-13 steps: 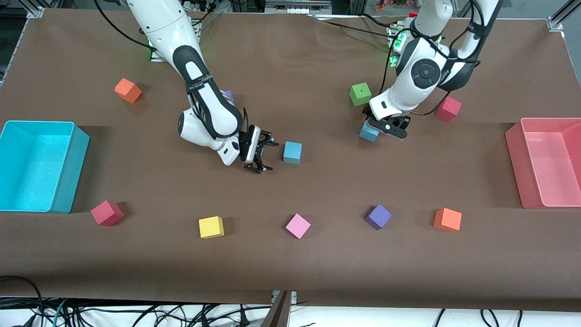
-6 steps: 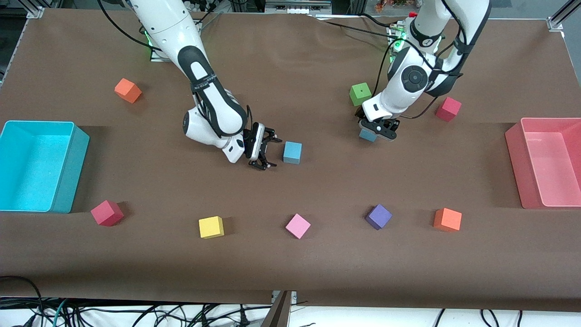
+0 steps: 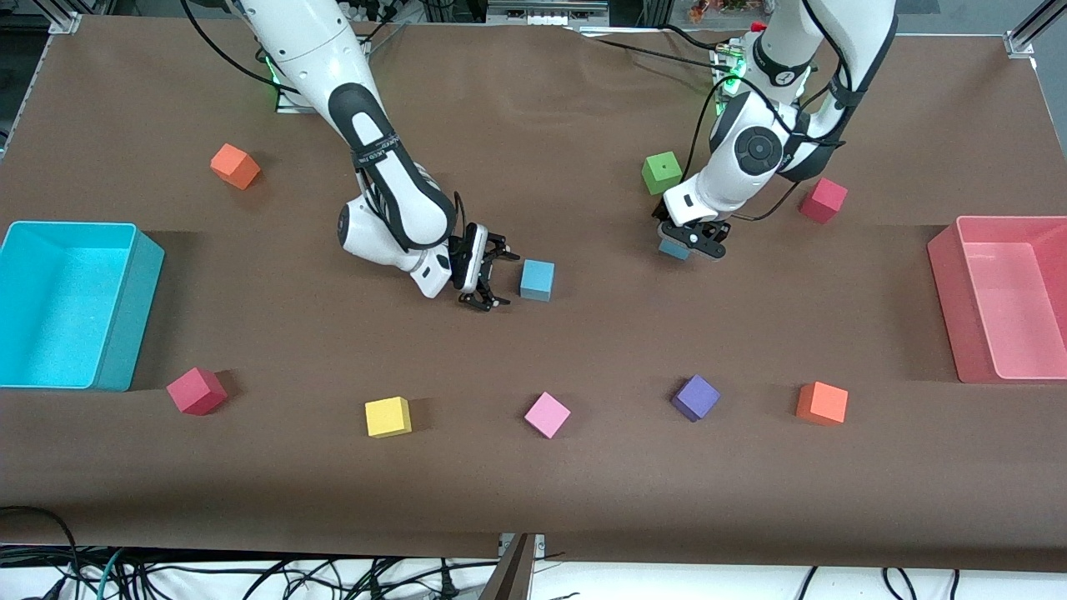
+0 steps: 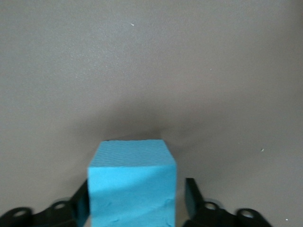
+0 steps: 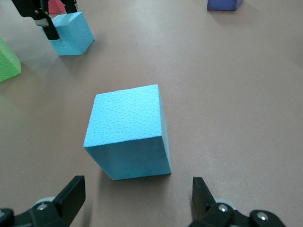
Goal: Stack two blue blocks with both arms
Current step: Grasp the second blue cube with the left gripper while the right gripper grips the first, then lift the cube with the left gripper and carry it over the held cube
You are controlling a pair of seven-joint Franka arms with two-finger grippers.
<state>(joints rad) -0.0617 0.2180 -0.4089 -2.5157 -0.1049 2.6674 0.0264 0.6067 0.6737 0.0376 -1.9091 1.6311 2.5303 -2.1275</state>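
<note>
One blue block (image 3: 538, 279) (image 5: 128, 137) rests mid-table. My right gripper (image 3: 488, 279) (image 5: 137, 198) is low beside it on the right arm's side, open, its fingers (image 5: 71, 194) short of the block and nothing between them. The other blue block (image 3: 669, 248) (image 4: 132, 184) sits on the table near a green cube (image 3: 662, 172). My left gripper (image 3: 690, 240) (image 4: 136, 198) is down around it, open. One of its fingers (image 4: 191, 196) stands a narrow gap off the block's side and the other is at the block's edge.
A cyan bin (image 3: 133, 333) stands at the right arm's end and a pink bin (image 3: 946, 292) at the left arm's end. Nearer the front camera lie several cubes: red (image 3: 197, 390), yellow (image 3: 388, 417), pink (image 3: 547, 414), purple (image 3: 695, 397), orange (image 3: 822, 402). A red cube (image 3: 824, 200) lies beside the left arm.
My left gripper came down over its blue block and its fingers have drawn in toward the block's sides. My right gripper edged closer to its block and stayed open.
</note>
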